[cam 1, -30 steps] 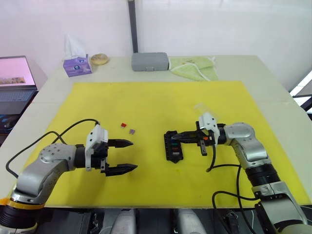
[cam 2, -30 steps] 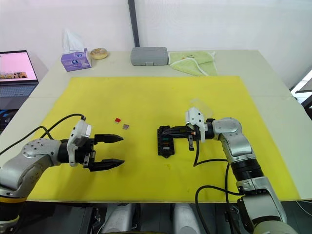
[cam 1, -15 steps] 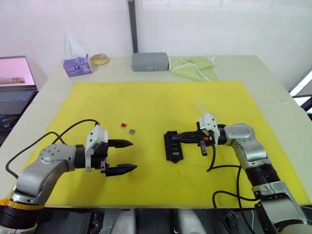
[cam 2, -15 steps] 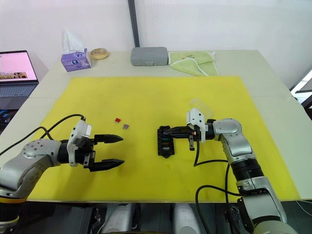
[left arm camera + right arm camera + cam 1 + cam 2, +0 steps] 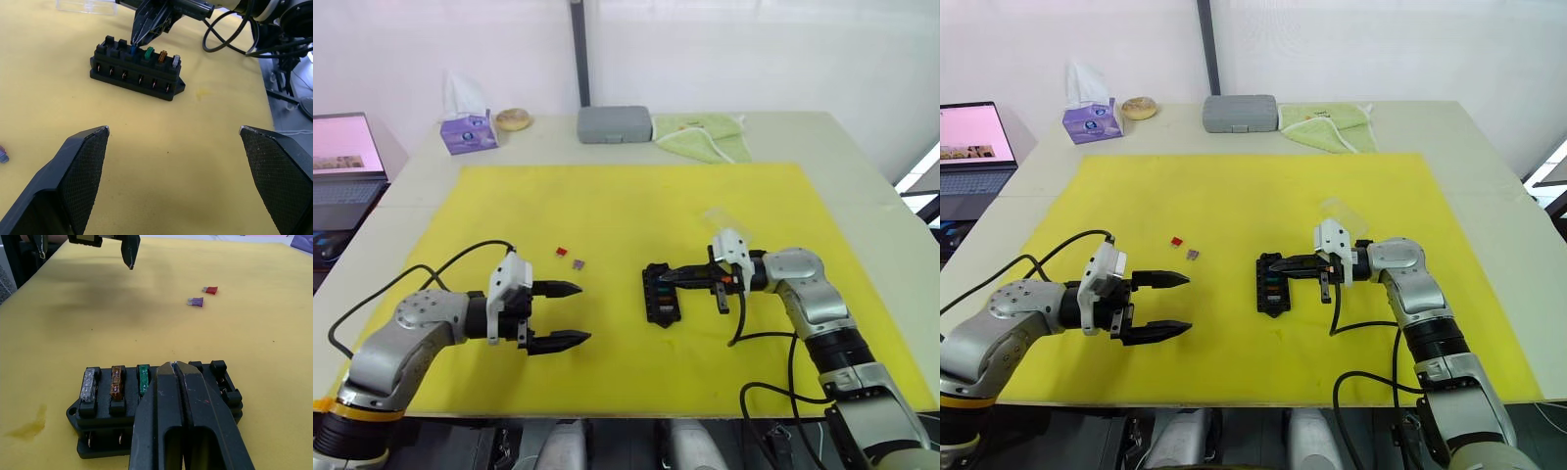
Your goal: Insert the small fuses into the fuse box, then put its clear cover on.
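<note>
The right gripper had its two black fingers pinched together on a small blue blade fuse, seated in a slot of the small black rectangular fuse box. The left gripper hovered spread wide and empty, well apart from the box. Green, brown and grey fuses sat in their slots. A red fuse and a purplish fuse lay loose on the yellow mat; two slots and the transparent oblong cover, beyond the box, remained.
</note>
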